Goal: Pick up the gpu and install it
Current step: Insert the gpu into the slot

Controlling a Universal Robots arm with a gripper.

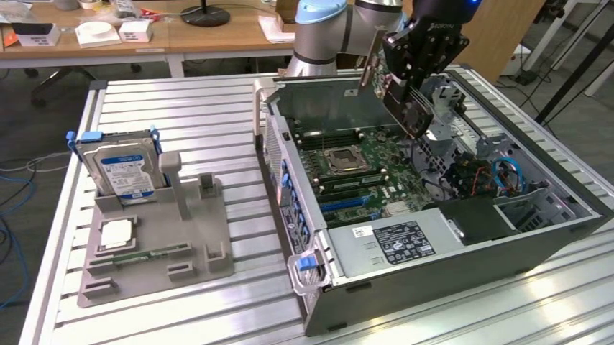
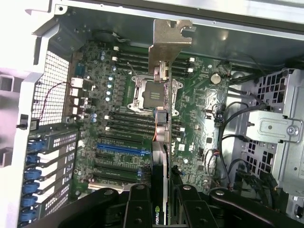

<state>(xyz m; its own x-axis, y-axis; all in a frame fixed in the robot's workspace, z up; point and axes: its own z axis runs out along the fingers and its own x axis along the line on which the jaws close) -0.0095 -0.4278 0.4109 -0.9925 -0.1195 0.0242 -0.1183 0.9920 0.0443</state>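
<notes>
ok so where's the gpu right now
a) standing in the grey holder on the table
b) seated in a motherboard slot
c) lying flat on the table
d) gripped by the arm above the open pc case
d: the gripper is shut on the gpu, which hangs tilted above the motherboard inside the open case, not seated in any slot.
</notes>
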